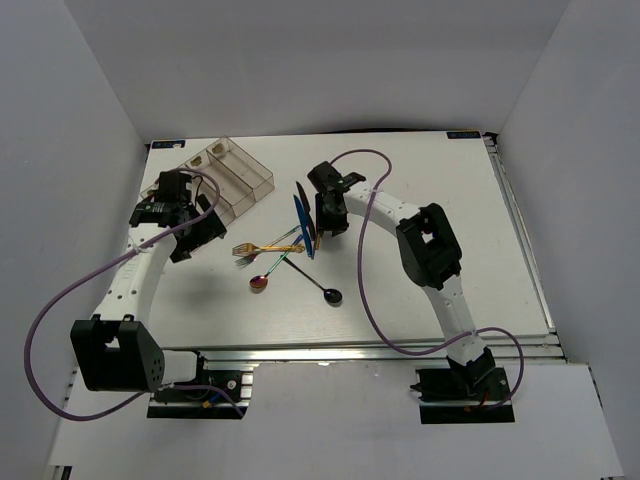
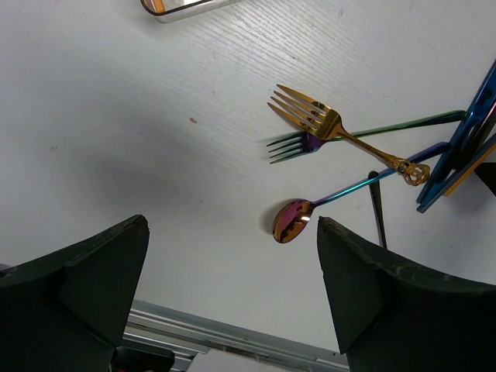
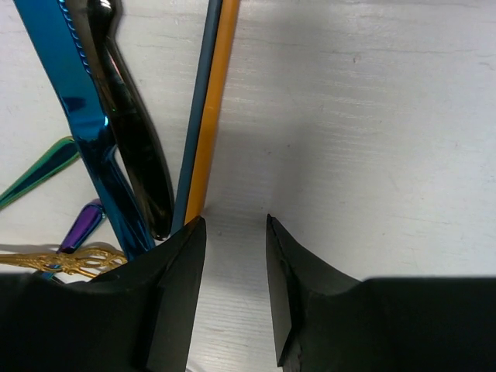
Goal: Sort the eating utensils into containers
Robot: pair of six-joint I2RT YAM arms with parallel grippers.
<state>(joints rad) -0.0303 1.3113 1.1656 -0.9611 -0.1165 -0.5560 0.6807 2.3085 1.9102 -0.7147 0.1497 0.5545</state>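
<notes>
The utensils lie in a loose pile at mid table. A gold fork (image 1: 262, 247) (image 2: 310, 116) crosses an iridescent fork (image 2: 291, 145). An iridescent spoon (image 1: 261, 283) (image 2: 293, 219) and a black spoon (image 1: 331, 294) lie nearer the front. A blue knife (image 1: 300, 215) (image 3: 81, 116), a black knife (image 3: 136, 132), a dark chopstick (image 3: 198, 116) and a tan chopstick (image 3: 215, 93) lie side by side. My right gripper (image 1: 328, 218) (image 3: 232, 225) is low over the table, narrowly open and empty, its left finger at the tan chopstick's end. My left gripper (image 1: 195, 237) (image 2: 232, 232) is wide open and empty, left of the forks. The clear organiser tray (image 1: 250, 185) is at the back left.
The tray's corner (image 2: 186, 6) shows at the top of the left wrist view. The table's metal front rail (image 2: 225, 341) runs below the left fingers. White walls close in the table on the left, back and right.
</notes>
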